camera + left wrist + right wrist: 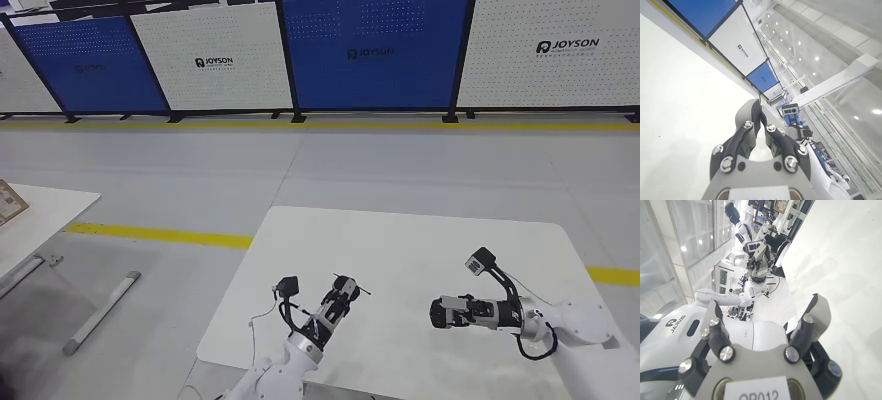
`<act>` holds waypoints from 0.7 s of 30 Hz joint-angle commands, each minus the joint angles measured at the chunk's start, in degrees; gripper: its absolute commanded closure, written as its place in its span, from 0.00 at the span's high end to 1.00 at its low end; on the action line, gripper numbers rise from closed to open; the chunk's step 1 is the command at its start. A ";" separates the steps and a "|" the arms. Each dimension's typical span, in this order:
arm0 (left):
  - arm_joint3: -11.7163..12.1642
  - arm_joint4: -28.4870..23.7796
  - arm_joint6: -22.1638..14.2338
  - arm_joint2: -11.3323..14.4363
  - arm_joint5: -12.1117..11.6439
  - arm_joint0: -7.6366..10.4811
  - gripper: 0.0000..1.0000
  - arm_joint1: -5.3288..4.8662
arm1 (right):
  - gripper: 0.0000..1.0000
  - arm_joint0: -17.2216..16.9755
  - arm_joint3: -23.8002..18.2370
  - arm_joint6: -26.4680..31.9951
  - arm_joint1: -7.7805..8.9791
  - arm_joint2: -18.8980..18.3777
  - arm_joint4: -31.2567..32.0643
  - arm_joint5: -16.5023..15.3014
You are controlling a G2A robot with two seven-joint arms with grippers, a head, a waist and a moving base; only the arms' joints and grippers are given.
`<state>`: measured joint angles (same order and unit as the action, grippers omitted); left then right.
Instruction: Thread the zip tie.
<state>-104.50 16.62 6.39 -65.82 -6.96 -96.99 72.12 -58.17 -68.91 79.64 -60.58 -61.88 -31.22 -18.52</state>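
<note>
The zip tie [759,97] is a thin black strip standing out from between the fingertips of my left gripper [760,107], which is shut on it. In the top view the left gripper [345,286] hovers over the front left part of the white table [420,245], with the zip tie [359,290] showing as a short dark line at its tip. My right gripper [765,306] is open with nothing between its fingers. It sits at the front right of the table [437,312], facing the left gripper [761,256] across a gap.
A second white table [40,215] stands off to the left across the floor. Blue and white partition panels [370,50] line the back, behind a yellow floor line [150,235]. The table's front edge lies close under both arms.
</note>
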 commanded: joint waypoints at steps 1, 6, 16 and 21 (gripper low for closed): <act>-0.02 0.07 0.08 -0.14 -0.14 -0.30 0.00 -0.04 | 1.00 0.00 0.00 0.00 0.00 0.00 0.00 0.00; -0.47 0.51 1.75 -0.35 0.02 -1.01 0.00 -0.04 | 1.00 0.00 0.00 0.00 0.00 0.00 0.00 0.00; -0.84 0.29 1.35 0.15 -0.60 -1.35 0.00 -0.02 | 1.00 0.00 0.00 0.00 0.00 0.00 0.00 0.00; -0.78 0.21 1.30 0.19 -0.55 -1.31 0.00 -0.01 | 1.00 0.00 0.00 0.00 0.00 0.00 0.00 0.00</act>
<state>-105.33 16.90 7.74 -65.66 -7.55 -98.33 72.10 -58.17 -68.91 79.64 -60.58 -61.88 -31.22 -18.52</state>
